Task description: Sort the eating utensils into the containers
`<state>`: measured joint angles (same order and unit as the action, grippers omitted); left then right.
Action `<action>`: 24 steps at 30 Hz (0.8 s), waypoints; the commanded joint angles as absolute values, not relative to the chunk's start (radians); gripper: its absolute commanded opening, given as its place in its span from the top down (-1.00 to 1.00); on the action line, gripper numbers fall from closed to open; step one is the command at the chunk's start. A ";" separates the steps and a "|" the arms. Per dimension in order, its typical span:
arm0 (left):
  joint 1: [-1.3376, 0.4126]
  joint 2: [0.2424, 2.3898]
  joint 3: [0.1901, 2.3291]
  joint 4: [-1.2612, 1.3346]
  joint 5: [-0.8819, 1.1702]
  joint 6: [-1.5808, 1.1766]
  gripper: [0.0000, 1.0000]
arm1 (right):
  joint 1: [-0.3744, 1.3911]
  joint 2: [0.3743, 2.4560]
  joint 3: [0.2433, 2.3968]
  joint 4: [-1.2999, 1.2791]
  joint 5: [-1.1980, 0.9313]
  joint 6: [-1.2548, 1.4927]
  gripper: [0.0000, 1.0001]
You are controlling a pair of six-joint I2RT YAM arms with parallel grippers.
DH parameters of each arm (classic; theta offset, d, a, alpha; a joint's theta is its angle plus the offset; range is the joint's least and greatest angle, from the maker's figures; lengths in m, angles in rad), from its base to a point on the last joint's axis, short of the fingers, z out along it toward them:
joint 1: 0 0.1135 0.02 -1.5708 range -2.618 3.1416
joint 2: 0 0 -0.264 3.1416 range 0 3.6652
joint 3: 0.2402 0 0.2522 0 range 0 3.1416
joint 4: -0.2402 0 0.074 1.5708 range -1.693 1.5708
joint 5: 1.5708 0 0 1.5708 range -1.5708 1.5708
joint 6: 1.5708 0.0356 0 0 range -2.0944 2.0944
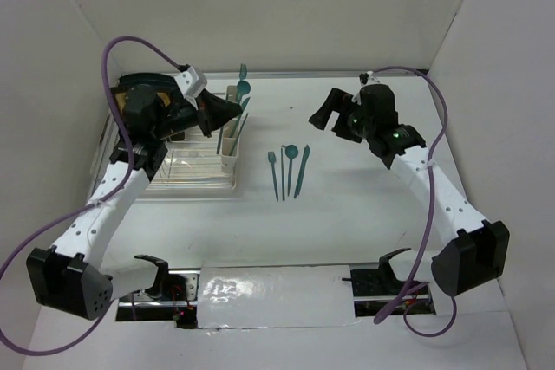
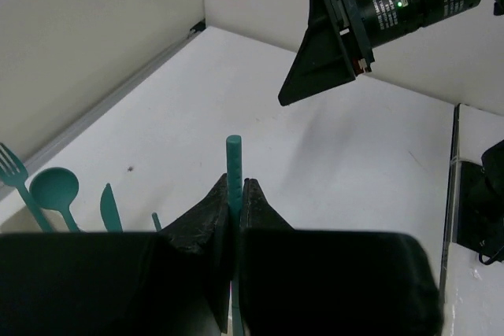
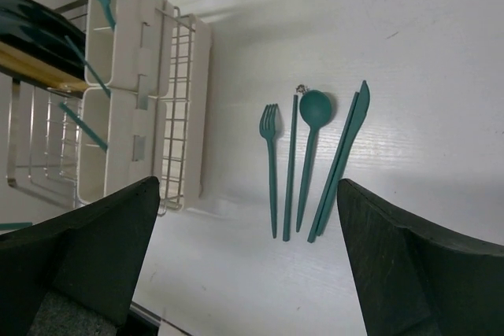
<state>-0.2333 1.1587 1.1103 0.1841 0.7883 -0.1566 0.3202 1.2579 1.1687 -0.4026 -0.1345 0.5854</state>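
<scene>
My left gripper (image 1: pixel 227 110) hovers over the cream cups (image 1: pixel 229 143) at the rack's right side and is shut on a thin teal utensil (image 2: pixel 234 164); only its handle shows between the jaws (image 2: pixel 235 188). A fork (image 2: pixel 12 168), a spoon (image 2: pixel 54 190) and a knife (image 2: pixel 108 205) stick up from the cups. On the table lie a fork (image 3: pixel 271 164), two thin sticks (image 3: pixel 290 164), a spoon (image 3: pixel 312 136) and a knife (image 3: pixel 342 155); they also show in the top view (image 1: pixel 290 169). My right gripper (image 3: pixel 248 186) is open and empty, high above them (image 1: pixel 328 112).
The clear wire dish rack (image 1: pixel 173 166) sits at the left, with the cups (image 3: pixel 118 76) on its table-side edge. Dark plates (image 3: pixel 31 37) stand in the rack. White walls close in the back and both sides. The right gripper (image 2: pixel 323 45) hangs ahead in the left wrist view.
</scene>
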 commanded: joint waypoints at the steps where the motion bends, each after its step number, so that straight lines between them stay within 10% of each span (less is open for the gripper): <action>1: -0.226 1.213 1.152 0.307 0.868 -0.123 1.00 | 0.318 1.304 1.221 -0.408 -0.121 0.586 -1.00; 24: -0.215 1.400 0.985 0.614 0.908 -0.134 0.86 | 0.319 1.338 1.117 -0.385 -0.081 0.608 -1.00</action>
